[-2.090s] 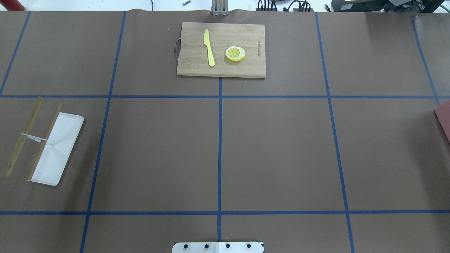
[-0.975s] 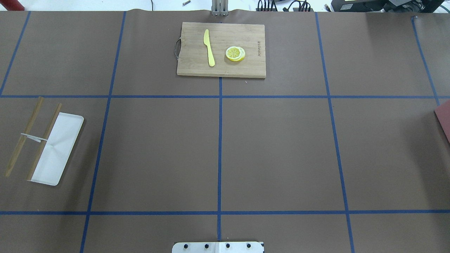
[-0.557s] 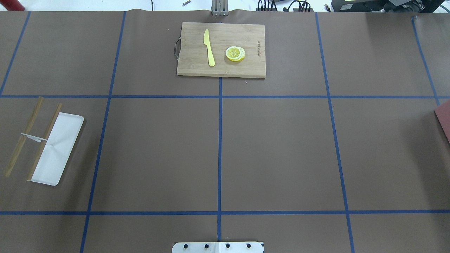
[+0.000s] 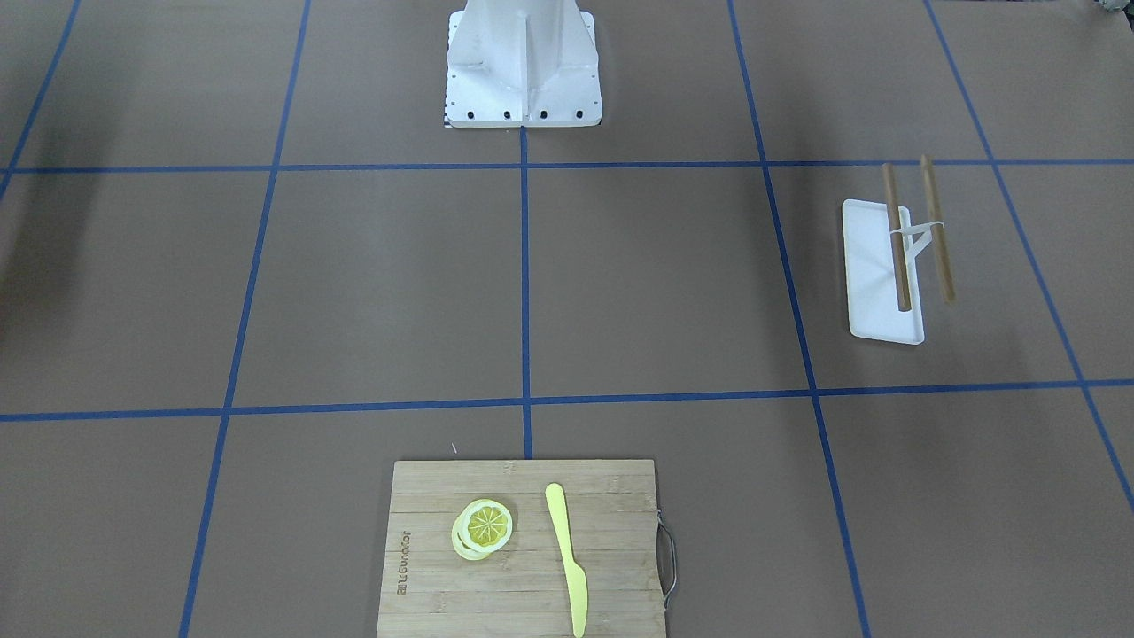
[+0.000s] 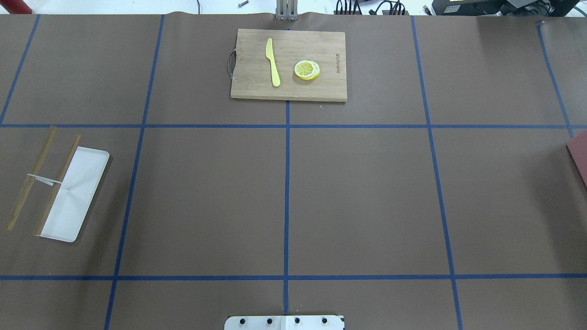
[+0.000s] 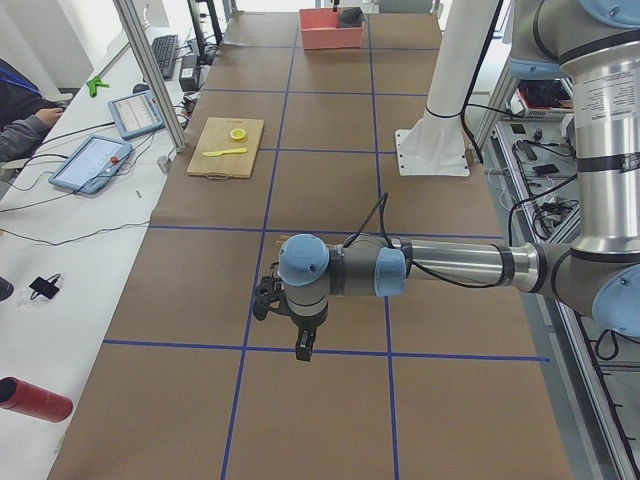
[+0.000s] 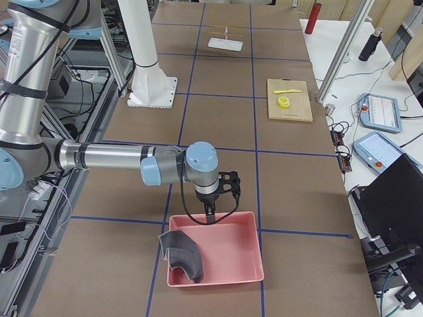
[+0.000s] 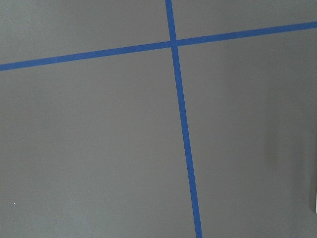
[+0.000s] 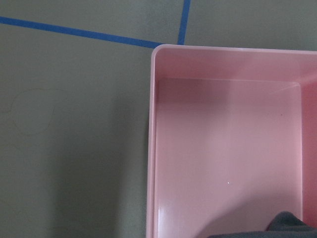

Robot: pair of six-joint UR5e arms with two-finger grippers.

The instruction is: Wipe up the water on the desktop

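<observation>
The brown desktop (image 5: 357, 197) with blue tape lines fills the views; I see no clear water on it, only a faint curved outline in the right wrist view (image 9: 34, 111). A dark grey cloth (image 7: 184, 254) lies in a pink tray (image 7: 246, 269) at the table's right end. My right gripper (image 7: 210, 216) hangs over the tray's rim nearest the table's middle (image 9: 151, 148); I cannot tell whether it is open or shut. My left gripper (image 6: 303, 348) hangs over bare desktop near a tape line; I cannot tell its state either.
A bamboo cutting board (image 5: 247, 87) at the far middle holds a yellow knife (image 5: 273, 64) and lemon slices (image 5: 307, 69). A white tray (image 5: 78, 192) with two chopsticks (image 5: 27, 188) lies at the left. The robot's white base (image 4: 523, 62) stands at the near edge.
</observation>
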